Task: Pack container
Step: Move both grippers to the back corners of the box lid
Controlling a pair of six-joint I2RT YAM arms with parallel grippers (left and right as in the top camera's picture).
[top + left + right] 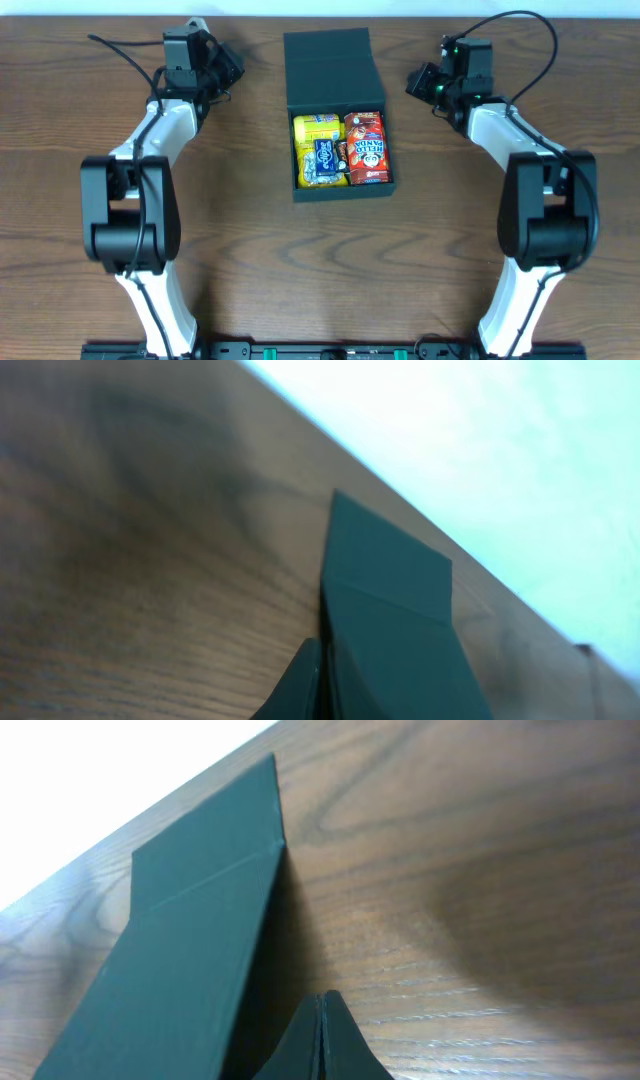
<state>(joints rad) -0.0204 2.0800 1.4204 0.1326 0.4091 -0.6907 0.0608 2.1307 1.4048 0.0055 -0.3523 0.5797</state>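
The black container lies open at the table's middle back, its flap lid folded away to the far side. Inside lie a yellow packet, a blue packet and a red Hello Panda box. My left gripper hovers left of the lid, shut and empty. In the left wrist view its tips point at the lid. My right gripper hovers right of the lid, shut and empty. In the right wrist view its tips sit beside the lid.
The wooden table is bare around the container. Its far edge runs just behind both grippers, with a pale surface beyond. Black cables loop off both wrists.
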